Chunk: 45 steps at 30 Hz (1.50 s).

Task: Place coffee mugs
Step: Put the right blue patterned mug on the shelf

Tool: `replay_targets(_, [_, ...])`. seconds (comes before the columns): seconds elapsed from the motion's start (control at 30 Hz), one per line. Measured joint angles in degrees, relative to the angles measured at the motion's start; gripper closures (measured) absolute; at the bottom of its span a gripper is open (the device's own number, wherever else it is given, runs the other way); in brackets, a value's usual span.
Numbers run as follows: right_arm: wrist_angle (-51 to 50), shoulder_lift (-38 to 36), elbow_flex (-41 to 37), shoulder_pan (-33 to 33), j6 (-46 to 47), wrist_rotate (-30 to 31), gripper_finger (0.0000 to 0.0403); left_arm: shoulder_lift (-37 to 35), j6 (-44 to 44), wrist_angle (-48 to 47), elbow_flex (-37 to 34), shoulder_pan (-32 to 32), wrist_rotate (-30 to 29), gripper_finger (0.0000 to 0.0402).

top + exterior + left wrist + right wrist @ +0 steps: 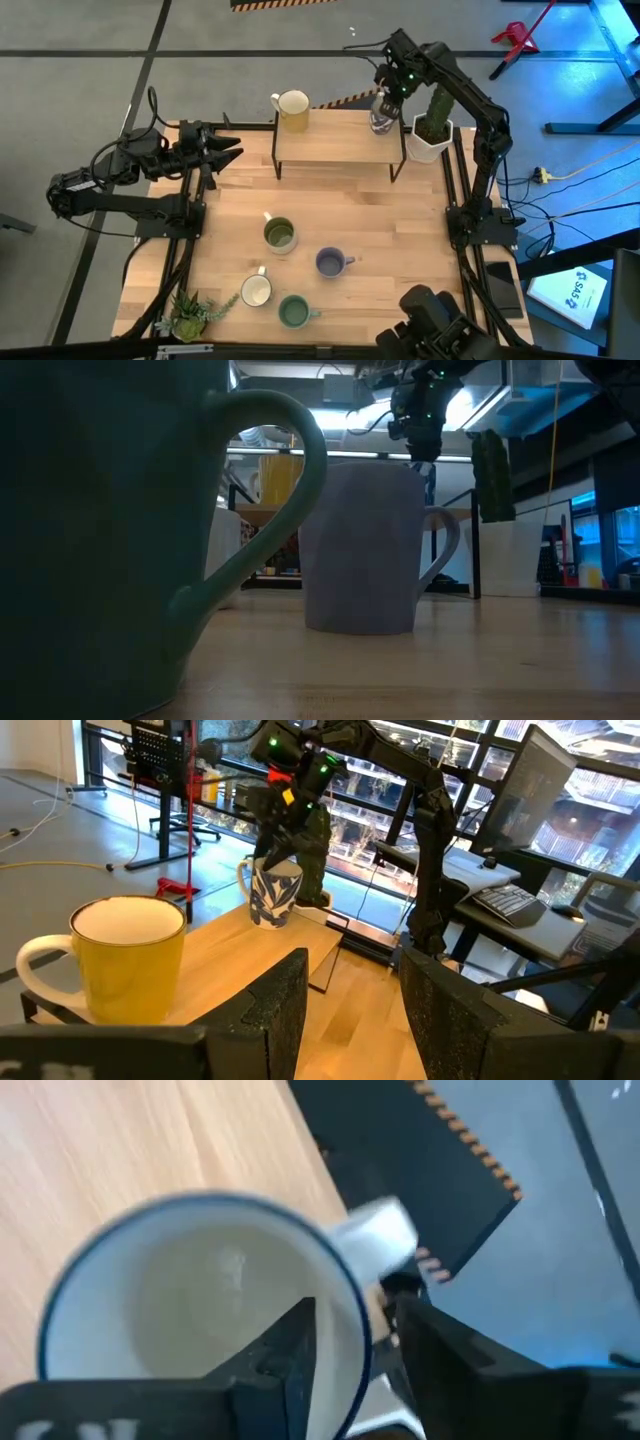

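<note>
A white mug with blue leaf pattern [274, 892] stands at the right end of a raised wooden shelf [335, 145], with my right gripper [384, 104] part open around its rim from above. A yellow mug [292, 108] stands on the shelf's left end. On the table below rest an olive-lined mug [279, 235], a purple mug [331, 262], a white mug [256, 290] and a green mug [294, 311]. My left gripper [228, 152] hovers open off the shelf's left end, touching nothing. My right gripper straddles the patterned mug's rim [352, 1320] without gripping it, close beside the handle [375, 1230]. One finger [288, 1365] is inside the cup and the other outside. The fingers point down from above. The mug is upright, its base seemingly down on the shelf top [300, 935].
A cactus in a white pot [431, 132] stands just right of the shelf, close to my right arm. A small green plant [190, 315] lies at the table's near left corner. Bare wood [400, 230] lies between the shelf and the mugs.
</note>
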Motion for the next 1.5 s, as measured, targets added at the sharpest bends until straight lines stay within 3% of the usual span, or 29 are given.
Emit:
replay_targets(0.4, [-3.68,-0.07,12.23,0.51,0.0,-1.42,0.0277,0.0,0.0,0.02,0.02,-0.02,0.0,0.0248])
replay_targets(0.5, [-10.37,-0.31,15.6,2.27,-1.57,3.79,0.0294,0.0,0.0,0.02,0.02,-0.02,0.0,0.0248])
replay_targets(0.57, [-12.7,-1.59,13.68,3.58,-2.94,6.7,0.0321,-0.02,0.02,0.0,0.02,-0.01,0.0,0.0248])
replay_targets(0.73, [-12.22,-5.83,5.37,5.51,-5.06,7.16,0.0394,-0.02,0.02,0.02,0.02,-0.01,0.0,0.0248])
replay_targets(0.9, [-11.0,-9.85,-2.59,5.62,-4.71,10.31,0.04,0.0,0.02,0.02,0.02,-0.02,-0.28,0.0248])
replay_targets(1.13, [-1.82,-11.52,-15.33,3.55,-7.28,8.57,0.0402,0.0,0.02,0.0,0.02,-0.02,-1.51,0.0248])
replay_targets(1.5, [8.29,-11.41,-20.54,1.97,-12.07,1.63,0.0403,-0.02,-0.07,0.0,0.02,-0.02,-1.51,0.0248])
